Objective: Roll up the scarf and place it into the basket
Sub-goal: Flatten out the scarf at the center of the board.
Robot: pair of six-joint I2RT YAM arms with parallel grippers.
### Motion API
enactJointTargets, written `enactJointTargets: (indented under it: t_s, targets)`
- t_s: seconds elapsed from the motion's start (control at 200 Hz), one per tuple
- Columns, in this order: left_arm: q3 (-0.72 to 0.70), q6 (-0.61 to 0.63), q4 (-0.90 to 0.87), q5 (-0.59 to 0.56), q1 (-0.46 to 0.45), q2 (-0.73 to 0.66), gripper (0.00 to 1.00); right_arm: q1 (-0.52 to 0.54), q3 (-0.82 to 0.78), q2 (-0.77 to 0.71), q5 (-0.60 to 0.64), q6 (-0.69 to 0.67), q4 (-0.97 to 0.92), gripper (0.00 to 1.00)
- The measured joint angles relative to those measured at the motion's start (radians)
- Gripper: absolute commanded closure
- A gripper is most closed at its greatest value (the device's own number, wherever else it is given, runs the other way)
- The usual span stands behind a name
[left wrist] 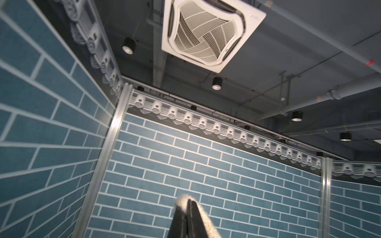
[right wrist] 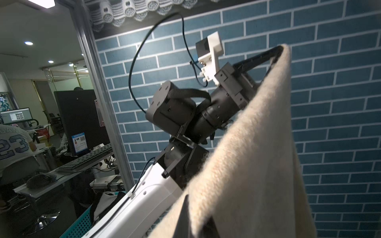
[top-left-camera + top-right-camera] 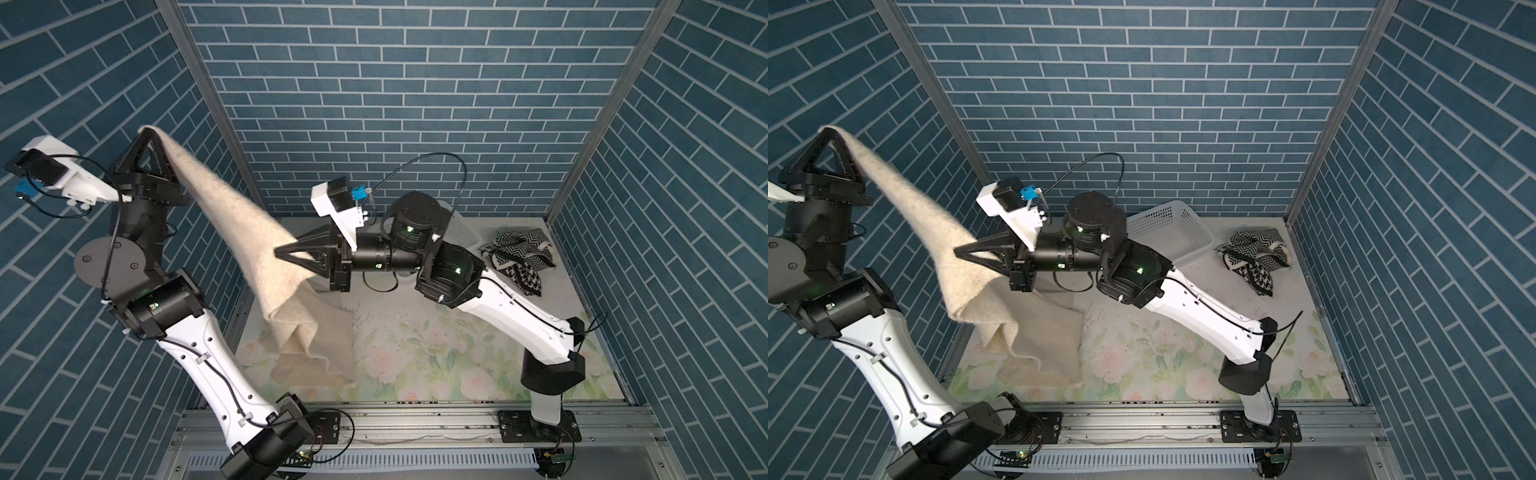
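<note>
Scarf [image 3: 232, 216]: cream knit, stretched between both grippers, with its lower end piled on the floral table [image 3: 436, 353] near the left edge. Legible writing: "23" on a shirt [image 2: 12, 144] outside the cell. Left gripper [image 3: 146, 132]: raised high, pointing up, jaws pressed together on the scarf's top corner. Right gripper [image 3: 278, 252]: level, pointing left, pinching the scarf's edge. Basket [image 3: 1167, 232]: back middle of the table, behind the right arm, well apart from the scarf.
</note>
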Motion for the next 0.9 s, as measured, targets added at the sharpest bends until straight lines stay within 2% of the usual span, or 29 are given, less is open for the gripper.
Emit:
enactJointTargets:
  t_s: [0.1,0.21,0.28,0.355,0.425,0.49,0.565,0.67,0.745,0.825,0.9]
  targets:
    - [0.004,-0.093,0.084,0.026,0.002,0.076,1.00,0.004,-0.068,-0.032,0.048,-0.012,-0.011,1.00]
    - [0.063,-0.161,0.152,0.048,-0.071,0.165,1.00,-0.010,-0.348,-0.227,0.161,-0.027,0.024,1.00]
    - [0.133,-0.133,0.135,0.062,-0.210,0.222,1.00,-0.043,-0.541,-0.386,0.242,-0.026,0.056,1.00]
    - [0.209,-0.033,0.058,0.060,-0.425,0.272,1.00,-0.095,-0.715,-0.562,0.361,-0.022,0.081,1.00]
    - [0.252,0.060,-0.013,0.050,-0.634,0.310,1.00,-0.137,-0.840,-0.729,0.530,-0.012,0.080,1.00]
    - [0.250,0.121,-0.042,0.039,-0.786,0.335,1.00,-0.142,-0.910,-0.871,0.681,0.008,0.034,1.00]
    - [0.184,0.185,-0.041,0.009,-0.949,0.347,1.00,-0.135,-0.969,-1.018,0.842,0.060,-0.031,1.00]
    - [0.079,0.257,-0.032,-0.026,-1.120,0.380,1.00,-0.134,-1.106,-1.212,1.025,0.187,-0.133,1.00]
    - [0.040,0.296,-0.013,-0.045,-1.227,0.455,1.00,-0.134,-1.232,-1.327,1.133,0.313,-0.231,1.00]
    - [0.046,0.316,0.008,-0.054,-1.315,0.575,1.00,-0.134,-1.365,-1.399,1.224,0.476,-0.370,1.00]
    - [0.119,0.320,0.019,-0.055,-1.384,0.735,1.00,-0.134,-1.471,-1.429,1.292,0.639,-0.513,1.00]
